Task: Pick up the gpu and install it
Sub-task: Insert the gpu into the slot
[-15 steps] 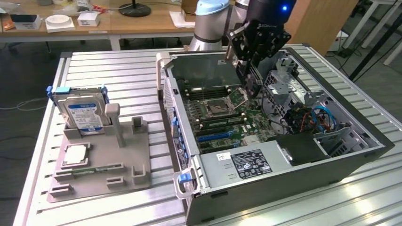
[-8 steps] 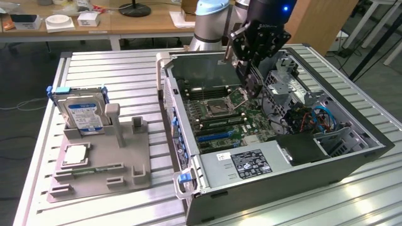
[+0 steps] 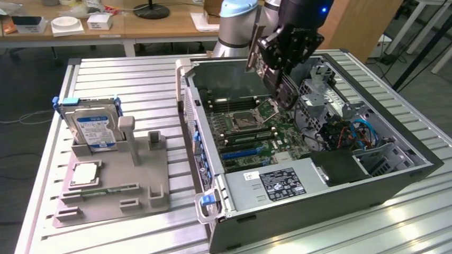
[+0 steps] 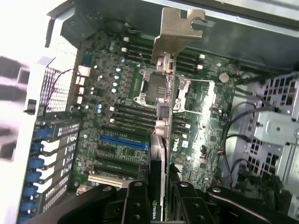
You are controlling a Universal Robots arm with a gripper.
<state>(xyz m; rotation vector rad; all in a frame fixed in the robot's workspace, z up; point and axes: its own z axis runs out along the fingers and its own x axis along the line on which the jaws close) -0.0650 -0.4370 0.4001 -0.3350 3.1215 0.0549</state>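
**Ana:** What is the gripper doing?

**Ben:** It is pinching the gpu. The two black fingers are pressed against the card's flat faces, with the card standing edge-on between them.

**Ana:** So where is the card?

**Ben:** It is in the air above the open computer case, over the motherboard. The metal bracket is at the end away from the fingers. I judge that the card is in no slot yet. The blue slot sits off to one side of the card's line, and the processor socket lies beneath it.

**Ana:** How do you think it handles?

**Ben:** It looks light and stiff, a thin board that won't sag from a grip at one end. It is probably fragile too, since the faces carry small parts and the contact edge shouldn't be scraped. Gripping the flat faces near one end, as here, seems sound to me. The bracket looks too thin and springy to be a good place to hold.

**Ana:** Could it slip?

**Ben:** It might twist, because the faces are smooth and the hold is narrow. I can't see any tilt now.

**Ana:** What else is around?

**Ben:** In the exterior view, a hard drive stands in a grey holder on the slatted table, on that view's left and well apart from the case
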